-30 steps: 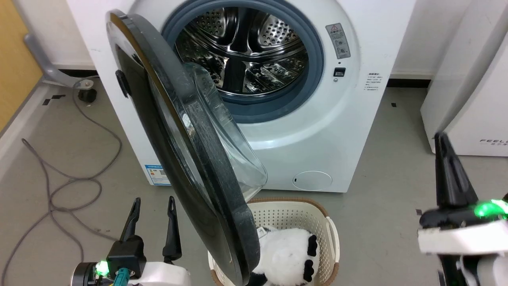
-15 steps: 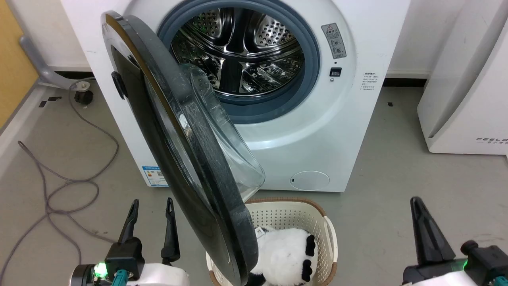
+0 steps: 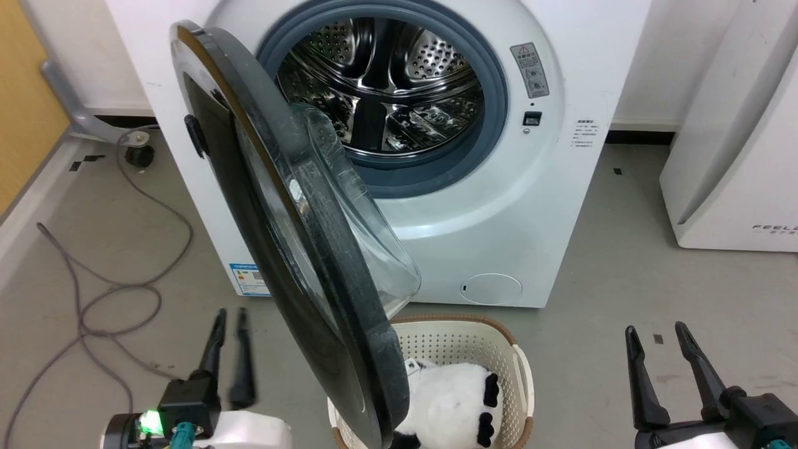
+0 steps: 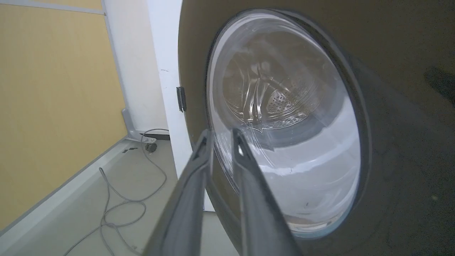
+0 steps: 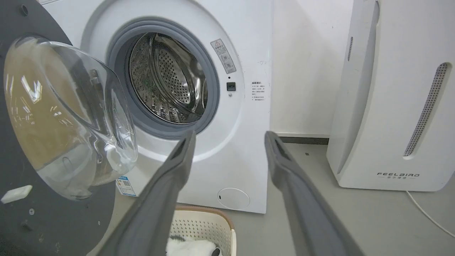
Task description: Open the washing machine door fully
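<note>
The white washing machine (image 3: 499, 206) stands ahead with its steel drum (image 3: 386, 81) exposed. The washing machine door (image 3: 336, 262), a black disc with a clear glass bowl (image 3: 355, 224), hangs swung out towards me, roughly edge-on, hinged on the left. My left gripper (image 3: 230, 315) is low on the door's outer side, apart from it, its fingers nearly together and holding nothing. In the left wrist view the left gripper (image 4: 221, 133) points at the door (image 4: 391, 71). My right gripper (image 3: 656, 328) is open at the lower right, away from the door (image 5: 71, 220).
A cream laundry basket (image 3: 461, 337) holding a black-and-white plush toy (image 3: 449, 399) sits on the floor under the door's free edge. A white FEELBIRD appliance (image 3: 735, 156) stands at the right. A grey cable (image 3: 93, 299) loops over the floor at the left.
The left gripper's fingers have come together. The right arm has dropped from a raised pose at the right edge to the lower right. The door stands as before.
</note>
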{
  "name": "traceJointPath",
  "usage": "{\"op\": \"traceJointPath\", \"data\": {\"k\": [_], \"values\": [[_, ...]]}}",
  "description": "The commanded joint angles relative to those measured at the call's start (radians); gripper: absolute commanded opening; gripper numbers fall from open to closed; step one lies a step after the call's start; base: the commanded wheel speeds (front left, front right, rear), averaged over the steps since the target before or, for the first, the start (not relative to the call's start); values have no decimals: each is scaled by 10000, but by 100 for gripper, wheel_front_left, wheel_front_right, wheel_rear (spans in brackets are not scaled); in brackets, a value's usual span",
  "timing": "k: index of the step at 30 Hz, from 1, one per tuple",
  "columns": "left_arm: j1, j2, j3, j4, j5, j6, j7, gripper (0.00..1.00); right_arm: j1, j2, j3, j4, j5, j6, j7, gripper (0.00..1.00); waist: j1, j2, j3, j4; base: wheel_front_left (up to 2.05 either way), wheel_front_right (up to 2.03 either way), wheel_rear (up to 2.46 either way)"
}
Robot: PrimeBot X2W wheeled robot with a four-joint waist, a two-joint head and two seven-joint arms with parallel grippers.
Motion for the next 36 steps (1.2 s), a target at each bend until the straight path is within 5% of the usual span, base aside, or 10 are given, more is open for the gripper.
{"op": "traceJointPath", "data": {"k": [1,10,19,36], "values": [[-93,22,86,-123,78,9,-53,0,158,62,-21,0,-167,8,-45,100,0,-1,-17,42,0,0,0],[-838,101,87,-2154,344,-100,-53,0,211,71,-107,-178,-215,8,-45,100,0,-1,-72,156,0,0,0],[-1385,64,-1298,-4451,361,-668,-53,0,267,73,-103,-356,-290,8,-45,100,0,-1,-80,194,0,0,0],[-1182,107,-4884,-4335,614,-1710,-53,0,313,73,-95,-527,-383,8,-45,100,0,-1,-109,216,0,0,0]]}}
